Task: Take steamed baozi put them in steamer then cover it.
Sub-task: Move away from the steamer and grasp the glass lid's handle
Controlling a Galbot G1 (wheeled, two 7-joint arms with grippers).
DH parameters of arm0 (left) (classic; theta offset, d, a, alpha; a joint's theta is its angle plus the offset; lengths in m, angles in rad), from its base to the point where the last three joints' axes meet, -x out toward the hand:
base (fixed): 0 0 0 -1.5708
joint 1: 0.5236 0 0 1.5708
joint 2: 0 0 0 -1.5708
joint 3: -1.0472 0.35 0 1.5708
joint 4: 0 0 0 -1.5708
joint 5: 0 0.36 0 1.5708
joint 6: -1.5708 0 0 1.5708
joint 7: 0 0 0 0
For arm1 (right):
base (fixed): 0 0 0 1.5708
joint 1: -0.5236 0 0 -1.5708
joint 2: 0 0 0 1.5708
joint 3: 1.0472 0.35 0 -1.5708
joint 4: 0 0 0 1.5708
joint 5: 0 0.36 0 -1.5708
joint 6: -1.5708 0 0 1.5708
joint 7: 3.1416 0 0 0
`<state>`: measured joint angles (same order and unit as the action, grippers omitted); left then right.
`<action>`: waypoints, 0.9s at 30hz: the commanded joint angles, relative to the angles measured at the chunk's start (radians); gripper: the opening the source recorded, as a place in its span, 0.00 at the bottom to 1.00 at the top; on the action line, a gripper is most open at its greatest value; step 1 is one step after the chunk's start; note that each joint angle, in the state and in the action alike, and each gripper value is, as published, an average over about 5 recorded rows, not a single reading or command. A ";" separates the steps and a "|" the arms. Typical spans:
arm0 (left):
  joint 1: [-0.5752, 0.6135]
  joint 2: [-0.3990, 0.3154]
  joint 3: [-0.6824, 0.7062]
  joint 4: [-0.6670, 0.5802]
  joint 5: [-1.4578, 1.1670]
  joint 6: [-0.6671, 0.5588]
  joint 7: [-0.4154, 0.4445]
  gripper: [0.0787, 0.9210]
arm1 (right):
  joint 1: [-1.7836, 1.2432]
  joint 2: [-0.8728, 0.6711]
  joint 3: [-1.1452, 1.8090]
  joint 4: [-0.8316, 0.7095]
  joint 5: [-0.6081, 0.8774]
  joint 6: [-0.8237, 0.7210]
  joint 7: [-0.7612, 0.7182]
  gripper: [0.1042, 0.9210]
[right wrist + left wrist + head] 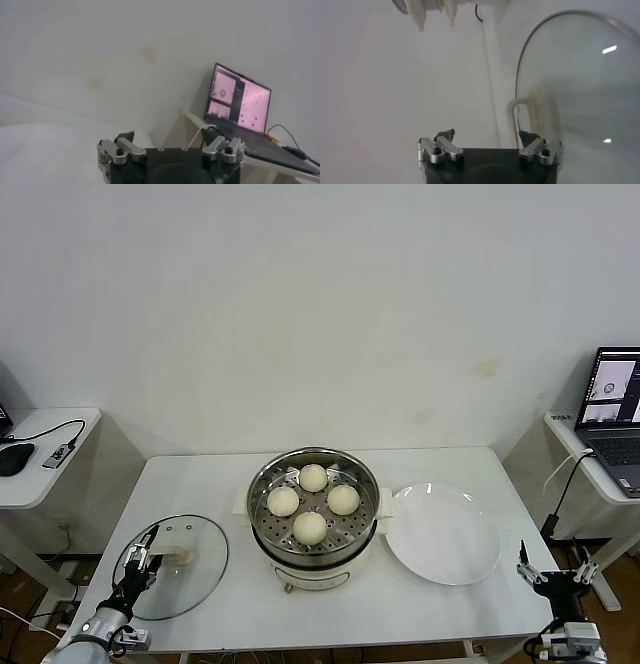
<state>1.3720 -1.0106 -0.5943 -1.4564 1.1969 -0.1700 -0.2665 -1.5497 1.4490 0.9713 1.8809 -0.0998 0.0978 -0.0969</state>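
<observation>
Four cream-white baozi (313, 477) (283, 501) (343, 499) (309, 527) sit on the perforated tray inside the shiny steamer (262, 484) at the table's middle. The clear glass cover (195, 579) lies flat on the table to the steamer's left, its cream bar handle (181, 556) up. My left gripper (142, 552) is open and empty over the cover's left part, just beside the handle. In the left wrist view the cover (580, 90) and its handle (530, 112) lie just ahead of the open gripper (486, 136). My right gripper (553, 569) is open and empty at the table's front right corner.
An empty flat white plate (445, 534) lies right of the steamer. A side table with a laptop (610, 409) stands at the right; the laptop also shows in the right wrist view (240, 100). Another side table with cables (50, 446) stands at the left.
</observation>
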 commanded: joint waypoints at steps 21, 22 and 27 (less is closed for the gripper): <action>-0.111 -0.034 0.023 0.117 -0.007 -0.010 0.006 0.81 | -0.016 0.005 -0.021 -0.002 -0.020 0.007 -0.014 0.88; -0.110 -0.034 0.024 0.119 -0.012 -0.009 0.008 0.78 | -0.016 0.006 -0.023 -0.002 -0.020 0.005 -0.015 0.88; -0.106 -0.036 0.026 0.137 -0.043 -0.010 0.008 0.61 | -0.014 0.007 -0.038 0.003 -0.021 0.003 -0.019 0.88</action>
<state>1.2716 -1.0451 -0.5707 -1.3415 1.1855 -0.1805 -0.2600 -1.5647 1.4554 0.9475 1.8797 -0.1211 0.1050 -0.1126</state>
